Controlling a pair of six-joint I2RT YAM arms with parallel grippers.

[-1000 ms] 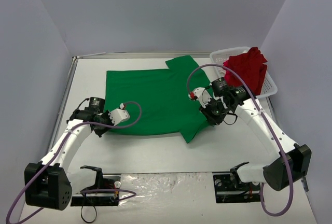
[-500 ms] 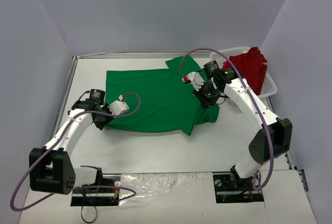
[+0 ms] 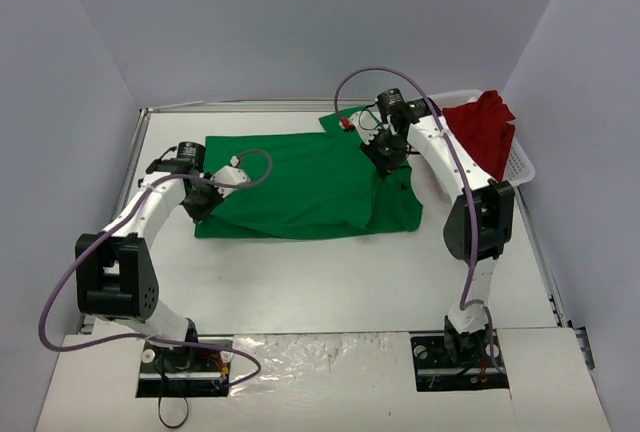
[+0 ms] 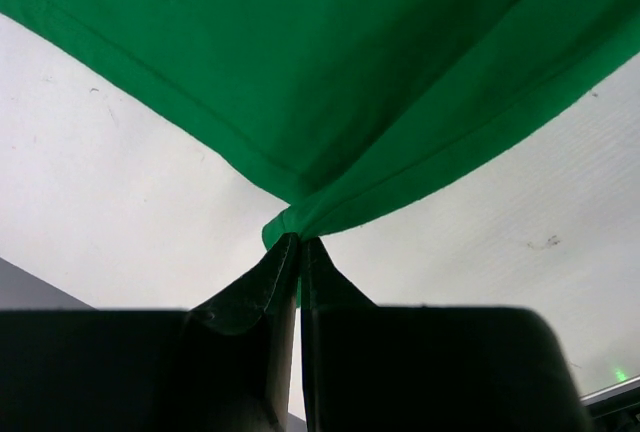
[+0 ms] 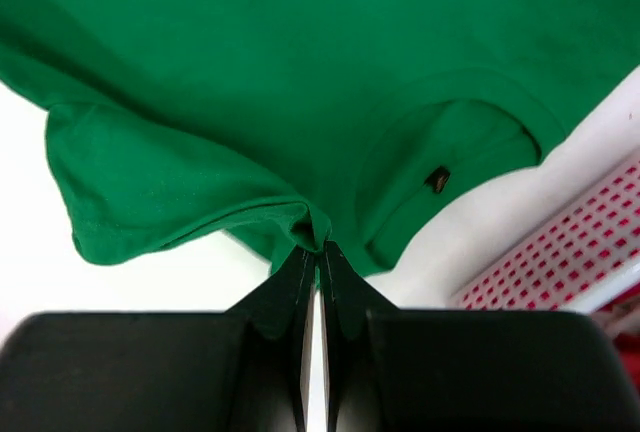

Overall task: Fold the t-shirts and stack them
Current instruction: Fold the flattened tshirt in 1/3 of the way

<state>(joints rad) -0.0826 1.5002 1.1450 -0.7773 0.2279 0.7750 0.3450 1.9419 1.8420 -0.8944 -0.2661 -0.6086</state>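
Observation:
The bright green t-shirt (image 3: 300, 182) lies spread across the middle of the table, its near half lifted and carried toward the back. My left gripper (image 3: 198, 207) is shut on the shirt's left corner (image 4: 285, 222), pinched between the black fingertips. My right gripper (image 3: 386, 157) is shut on a bunched fold near the shirt's right shoulder (image 5: 315, 232), next to the collar (image 5: 450, 142). The deep red t-shirt (image 3: 482, 130) lies crumpled in the white basket (image 3: 520, 164) at the back right, apart from both grippers.
The basket's white lattice wall (image 5: 560, 262) shows at the right of the right wrist view. Grey walls enclose the table on the left, back and right. Bare white tabletop (image 3: 310, 282) lies in front of the green shirt.
Both grippers have moved toward the back of the table with the green shirt's near edge in them, folding it over itself. The right arm has stretched far out.

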